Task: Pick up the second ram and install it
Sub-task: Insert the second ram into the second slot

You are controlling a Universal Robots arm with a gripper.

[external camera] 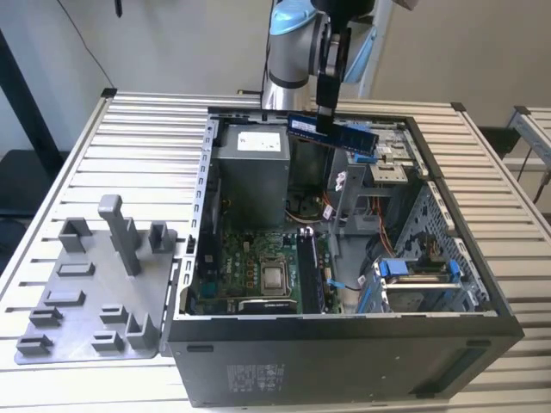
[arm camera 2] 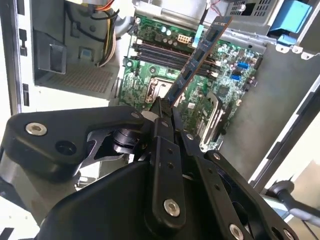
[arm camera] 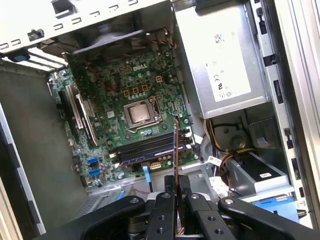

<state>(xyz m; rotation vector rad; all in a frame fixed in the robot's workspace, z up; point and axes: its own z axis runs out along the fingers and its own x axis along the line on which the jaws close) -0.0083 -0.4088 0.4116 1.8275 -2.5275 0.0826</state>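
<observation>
Second ram aloft over open PC case.
Pincer clamped on its upper edge; thin board looks light, stiff, fragile (grip edges, not chips).

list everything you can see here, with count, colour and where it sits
second ram: one, blue-green with dark chips, held tilted above the open case
computer case: one, black, lying open on the table
motherboard: one, green, on the case floor
power supply: one, grey box, inside the case at its far end
tray: one, grey with upright pegs, on the table at the exterior view's left of the case
table: one, pale and slatted, under the case and tray
arm: one, grey and light blue, behind the case
gripper: one, black, shut on the second ram above the case
</observation>
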